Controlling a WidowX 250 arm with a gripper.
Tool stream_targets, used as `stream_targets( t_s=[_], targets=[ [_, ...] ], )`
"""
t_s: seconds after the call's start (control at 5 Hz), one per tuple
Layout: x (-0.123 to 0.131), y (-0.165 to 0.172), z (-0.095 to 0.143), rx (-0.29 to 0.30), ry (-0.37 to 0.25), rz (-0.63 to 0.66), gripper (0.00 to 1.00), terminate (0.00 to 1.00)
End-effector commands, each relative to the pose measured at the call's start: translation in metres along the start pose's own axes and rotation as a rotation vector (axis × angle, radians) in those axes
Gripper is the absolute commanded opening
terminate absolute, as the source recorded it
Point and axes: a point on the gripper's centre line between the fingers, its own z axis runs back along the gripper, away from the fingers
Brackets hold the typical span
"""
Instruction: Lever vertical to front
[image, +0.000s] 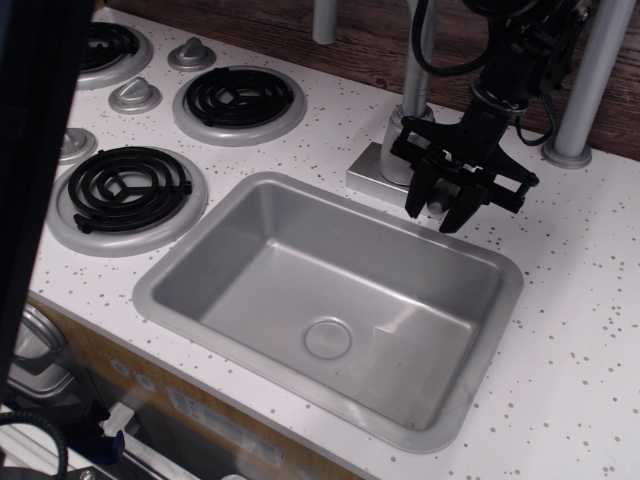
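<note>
My black gripper (435, 215) hangs fingers down in front of the faucet's cylindrical body (398, 150), just behind the sink's back rim. Its two fingers (415, 198) stand apart. A small silver piece shows between them at the height of the faucet's base (364, 172); it may be the lever (437, 204). The rest of the lever and its hub are hidden behind the gripper. I cannot tell whether the fingers touch it. The tall spout pipe (420, 50) rises behind.
The grey sink (150, 290) fills the middle of the white speckled counter. Black coil burners (240, 97) (128, 187) and silver stove knobs (135, 95) are at left. A grey pole (585, 90) stands at back right. A dark blurred bar (30, 150) blocks the left edge.
</note>
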Motion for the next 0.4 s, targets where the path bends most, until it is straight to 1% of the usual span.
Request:
stream_targets(
  t_s=[0.0, 0.2],
  targets=[
    [-0.011, 0.007, 0.042, 0.051, -0.056, 0.064, 1.00, 0.00],
    [-0.023, 0.009, 0.050, 0.078, -0.075, 0.091, 1.00, 0.00]
  ],
)
